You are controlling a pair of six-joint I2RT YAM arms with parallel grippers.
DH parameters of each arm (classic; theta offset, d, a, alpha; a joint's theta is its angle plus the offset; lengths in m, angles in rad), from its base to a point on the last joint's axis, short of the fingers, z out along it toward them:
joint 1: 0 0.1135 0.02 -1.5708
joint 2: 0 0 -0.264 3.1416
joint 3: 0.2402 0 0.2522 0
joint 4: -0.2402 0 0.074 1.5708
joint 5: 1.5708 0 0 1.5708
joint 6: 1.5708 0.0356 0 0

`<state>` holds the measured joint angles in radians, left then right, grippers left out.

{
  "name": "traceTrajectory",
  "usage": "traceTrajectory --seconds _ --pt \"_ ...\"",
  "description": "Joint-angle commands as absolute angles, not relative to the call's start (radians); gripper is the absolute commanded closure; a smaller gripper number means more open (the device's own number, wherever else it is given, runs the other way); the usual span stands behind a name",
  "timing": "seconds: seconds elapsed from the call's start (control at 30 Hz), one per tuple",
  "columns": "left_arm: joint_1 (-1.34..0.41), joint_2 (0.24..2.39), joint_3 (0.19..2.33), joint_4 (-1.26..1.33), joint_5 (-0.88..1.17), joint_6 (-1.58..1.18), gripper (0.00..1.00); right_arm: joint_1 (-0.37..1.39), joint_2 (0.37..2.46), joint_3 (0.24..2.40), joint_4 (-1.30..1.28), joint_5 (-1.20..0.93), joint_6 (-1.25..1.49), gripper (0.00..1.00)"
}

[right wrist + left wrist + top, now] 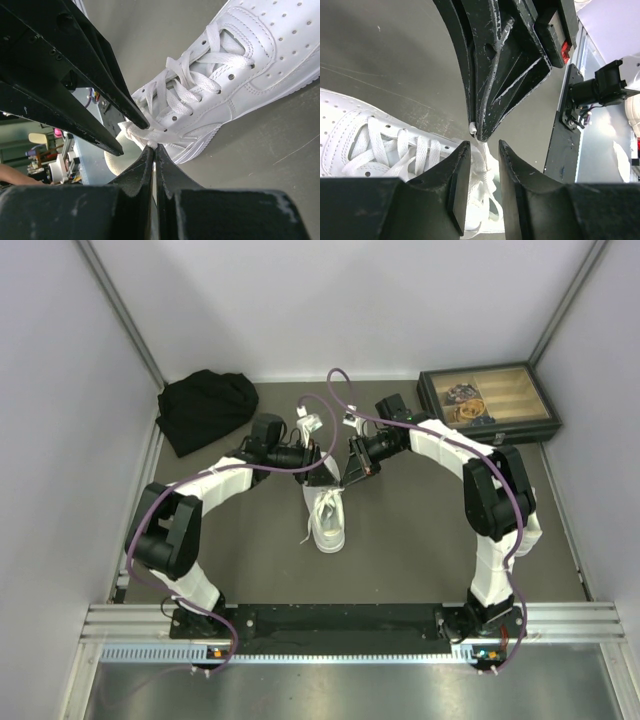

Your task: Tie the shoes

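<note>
The all-white low-top sneaker [328, 515] lies mid-table, toe toward the far edge; at the top of its lacing the right gripper [154, 146] pinches a thin white lace [140, 132], with the left gripper [484, 150] tip-to-tip opposite, its jaws narrowly parted.

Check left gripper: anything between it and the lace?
Nothing visible. The lace lies in the gap between the open fingers of the left gripper; the right gripper, shut on the lace, faces it tip to tip.

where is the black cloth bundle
In the top view the black cloth bundle lies in the far left corner, left of the white sneaker and opposite the dark box at far right.
</note>
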<state>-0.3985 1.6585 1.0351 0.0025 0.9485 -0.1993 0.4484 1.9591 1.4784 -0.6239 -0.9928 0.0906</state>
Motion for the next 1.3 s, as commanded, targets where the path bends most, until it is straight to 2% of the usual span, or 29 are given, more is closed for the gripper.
traceTrajectory --seconds 0.0,0.3,0.4,0.6,1.27 --pt "-0.399 1.661 1.058 0.04 0.966 -0.206 0.66 0.443 1.91 1.477 -0.594 -1.014 0.089 1.0" --pt "-0.4 1.687 1.086 -0.057 0.934 -0.138 0.68 0.443 1.91 1.48 -0.592 -1.015 0.089 1.0" --pt "-0.4 1.69 1.088 -0.041 0.94 -0.146 0.74 0.445 1.913 1.48 -0.594 -1.014 0.086 1.0" --pt "-0.399 1.68 1.074 0.047 0.977 -0.193 1.0 0.445 1.913 1.48 -0.594 -1.014 0.086 1.0" --pt "-0.264 1.68 1.081 0.209 0.847 -0.298 1.0 0.449 1.927 1.497 -0.591 -1.012 0.095 1.0"
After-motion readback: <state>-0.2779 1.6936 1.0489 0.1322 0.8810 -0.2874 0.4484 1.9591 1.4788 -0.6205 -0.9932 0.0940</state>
